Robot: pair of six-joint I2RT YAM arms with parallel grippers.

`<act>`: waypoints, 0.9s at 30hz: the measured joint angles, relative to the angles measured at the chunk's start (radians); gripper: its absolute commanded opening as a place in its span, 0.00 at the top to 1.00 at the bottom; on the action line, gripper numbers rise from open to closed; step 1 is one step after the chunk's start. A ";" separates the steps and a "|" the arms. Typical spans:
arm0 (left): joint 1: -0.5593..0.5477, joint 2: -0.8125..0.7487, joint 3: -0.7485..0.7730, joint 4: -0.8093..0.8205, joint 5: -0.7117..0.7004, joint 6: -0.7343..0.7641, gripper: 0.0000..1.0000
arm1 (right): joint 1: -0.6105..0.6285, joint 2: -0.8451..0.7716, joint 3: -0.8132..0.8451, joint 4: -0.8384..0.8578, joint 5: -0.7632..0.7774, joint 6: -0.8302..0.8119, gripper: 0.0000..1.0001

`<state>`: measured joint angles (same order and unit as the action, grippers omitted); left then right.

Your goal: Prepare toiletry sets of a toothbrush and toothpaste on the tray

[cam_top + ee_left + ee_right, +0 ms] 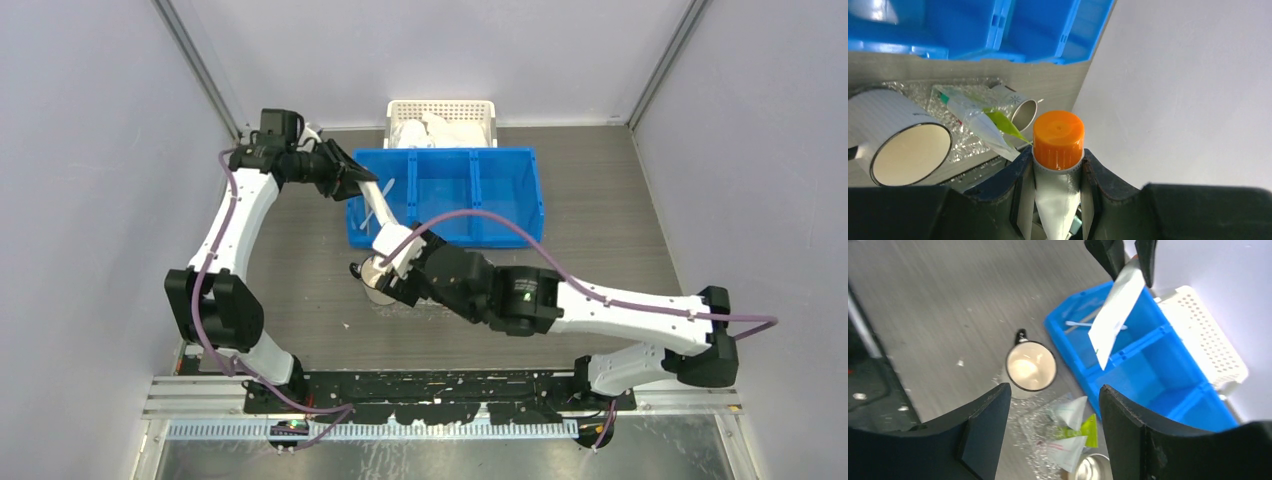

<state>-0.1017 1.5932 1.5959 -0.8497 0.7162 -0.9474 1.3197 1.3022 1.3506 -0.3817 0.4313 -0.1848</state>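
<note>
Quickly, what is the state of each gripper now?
Left gripper: closed on a toothpaste tube with an orange cap.
Right gripper: open, holding nothing.

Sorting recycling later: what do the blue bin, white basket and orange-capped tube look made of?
Blue bin: rigid moulded plastic, glossy, with highlights on its walls. White basket: likely plastic, matte, perforated sides. Orange-capped tube: seemingly flexible white plastic, smooth; cap smooth plastic.

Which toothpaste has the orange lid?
The toothpaste pinched in the left gripper. The other tubes lie on the bubble wrap and show green, no orange.
</note>
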 measured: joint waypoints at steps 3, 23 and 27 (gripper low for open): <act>0.000 0.000 -0.048 0.009 0.040 -0.040 0.98 | 0.048 0.023 -0.063 0.074 0.134 -0.099 0.30; 0.000 -0.074 -0.187 0.106 0.145 -0.146 0.98 | 0.056 0.128 -0.208 0.523 0.348 -0.358 0.60; 0.000 -0.075 -0.201 0.117 0.145 -0.146 0.97 | 0.037 0.138 -0.197 0.534 0.335 -0.350 0.82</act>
<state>-0.1017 1.5181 1.3952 -0.7330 0.8612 -1.0939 1.3571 1.4406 1.1534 0.1520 0.7658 -0.5350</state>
